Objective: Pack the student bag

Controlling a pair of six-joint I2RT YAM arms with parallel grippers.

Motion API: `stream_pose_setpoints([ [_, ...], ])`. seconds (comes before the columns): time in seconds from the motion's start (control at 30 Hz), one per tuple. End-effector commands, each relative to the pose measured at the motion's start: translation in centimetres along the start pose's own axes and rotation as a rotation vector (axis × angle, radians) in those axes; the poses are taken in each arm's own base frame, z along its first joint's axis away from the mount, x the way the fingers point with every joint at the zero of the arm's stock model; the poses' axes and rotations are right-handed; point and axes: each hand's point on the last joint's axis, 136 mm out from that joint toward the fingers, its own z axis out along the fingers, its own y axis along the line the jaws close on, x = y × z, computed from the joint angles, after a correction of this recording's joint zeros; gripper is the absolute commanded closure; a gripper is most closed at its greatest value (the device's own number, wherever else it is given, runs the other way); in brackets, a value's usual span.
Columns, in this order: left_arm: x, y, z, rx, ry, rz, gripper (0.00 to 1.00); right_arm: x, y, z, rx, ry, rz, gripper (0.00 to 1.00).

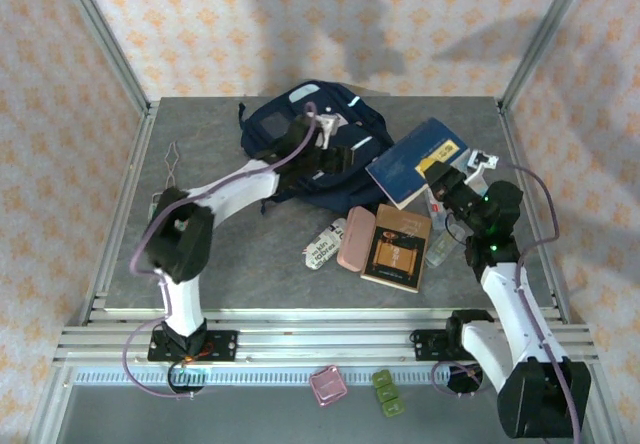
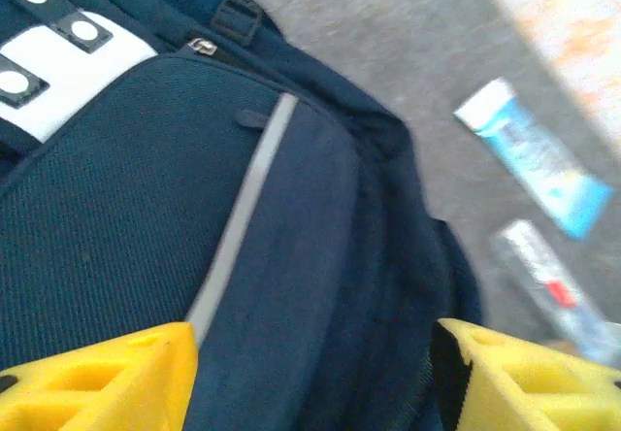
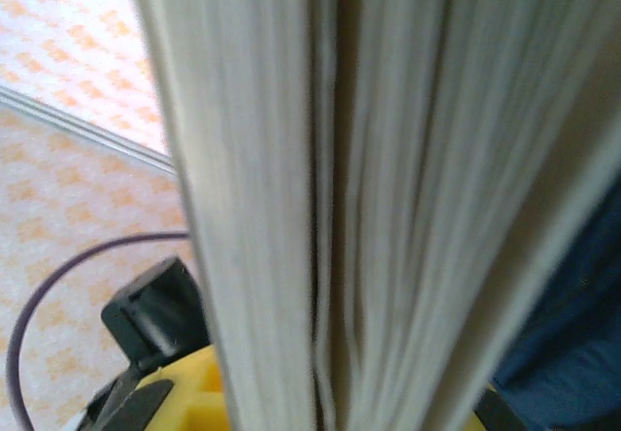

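Top view: student bag (image 1: 262,124) lying at rear middle of table (image 1: 230,254); left gripper (image 1: 330,144) hovering over its front; right gripper (image 1: 447,179) holding blue book (image 1: 415,159) raised just beside bag. Judging step: loading book; next move calling for bag mouth held wide

Left wrist view: fingers (image 2: 116,378) standing apart, gripping nothing, striped pocket beneath

Right wrist view: revealing page edges clamped tight, detail top view is hiding
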Motion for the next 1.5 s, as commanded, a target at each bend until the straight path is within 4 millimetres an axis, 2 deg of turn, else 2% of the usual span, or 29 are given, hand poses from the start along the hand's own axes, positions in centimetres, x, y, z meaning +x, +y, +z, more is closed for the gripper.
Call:
stream_pose_setpoints([
  [0.0,1.6,2.0,2.3,-0.196,0.110,0.190,0.33,-0.1,0.7,-0.6,-0.006,-0.003,-0.054,1.00],
  [0.2,2.0,2.2,6.1,-0.315,0.169,0.323,0.32,-0.2,0.1,-0.3,-0.002,0.014,-0.060,1.00],
  [0.43,4.9,2.8,8.5,-0.358,0.248,0.444,0.32,-0.7,0.0,0.0,0.000,0.016,-0.060,1.00],
  [0.5,5.2,3.5,8.6,-0.406,0.253,0.470,0.32,-0.7,-0.1,-0.1,0.000,0.015,-0.059,1.00],
  [0.57,5.6,3.4,8.6,-0.392,0.261,0.467,0.32,-0.7,-0.2,-0.1,-0.002,0.014,-0.054,1.00],
  [0.73,5.1,-0.9,6.5,-0.152,0.186,0.384,0.30,-0.7,-0.6,-0.1,0.006,0.011,-0.049,1.00],
  [0.8,5.1,-1.3,6.0,-0.132,0.182,0.380,0.30,-0.7,-0.5,-0.1,0.003,0.012,-0.048,1.00],
  [1.03,6.9,0.7,7.2,-0.221,0.252,0.430,0.30,-0.4,-0.4,-0.2,-0.008,0.016,-0.041,1.00],
  [1.17,6.6,3.3,7.7,-0.428,0.233,0.517,0.32,-0.3,-0.3,-0.5,-0.006,0.008,-0.041,1.00],
  [1.27,6.8,4.9,8.2,-0.522,0.246,0.558,0.41,-0.3,-0.2,-0.6,-0.009,0.009,-0.039,1.00],
  [1.3,7.0,5.3,8.5,-0.540,0.253,0.572,0.48,-0.3,-0.1,-0.7,-0.009,0.007,-0.041,1.00],
  [1.4,7.8,5.5,8.9,-0.531,0.272,0.590,0.80,-0.5,0.1,-0.8,-0.007,0.000,-0.044,1.00],
  [1.47,7.6,5.2,8.8,-0.512,0.260,0.571,0.90,-0.7,0.0,-0.8,0.001,-0.010,-0.044,1.00],
])
